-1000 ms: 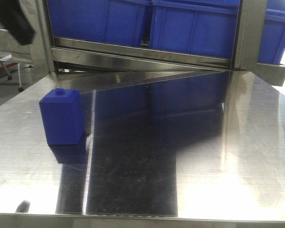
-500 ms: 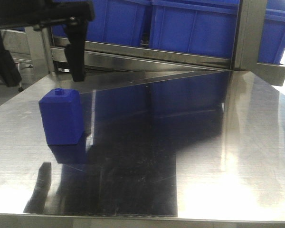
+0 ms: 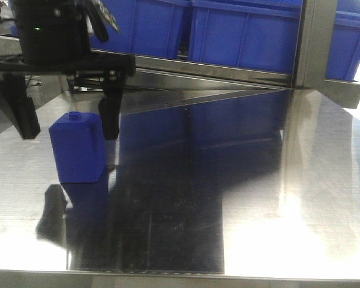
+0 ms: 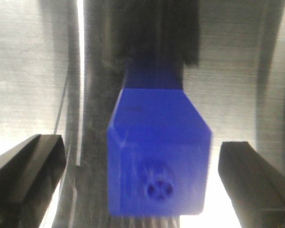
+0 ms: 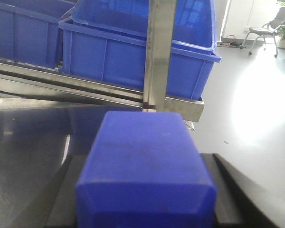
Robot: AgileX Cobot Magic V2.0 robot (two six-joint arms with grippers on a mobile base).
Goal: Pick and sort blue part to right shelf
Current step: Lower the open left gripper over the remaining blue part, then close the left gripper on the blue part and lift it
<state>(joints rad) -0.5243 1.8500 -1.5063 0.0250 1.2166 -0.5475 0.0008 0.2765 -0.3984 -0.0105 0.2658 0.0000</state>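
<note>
1. The blue part [image 5: 145,175] is sitting between the dark fingers of the right gripper [image 5: 142,159]. The fingers are pressing against both of its long sides, so the jaws are looking closed on it. It is hanging in front of the steel post [image 5: 159,52] and the blue bins [image 5: 133,52] of the shelf, with the shiny table [image 3: 276,198] lying below and to its left.
2. The picking seems done, and the carrying to the shelf is not yet going on. The next move is calling for steering the part clear of the post and over a bin's rim before the jaws are opening.
3. The part is showing a matte, deep blue skin, one broad flat face and slanted edges at the near end. Its neck and cap are not showing in the right wrist view. Its flat sides are probably giving the fingers a firm hold.
4. Well apart from it, on the left of the table, a squat blue block [image 3: 78,150] with a small round knob is standing upright. The left gripper [image 3: 69,129] is hovering over this block, with its jaws spread wide, one finger on each side, touching nothing.
</note>
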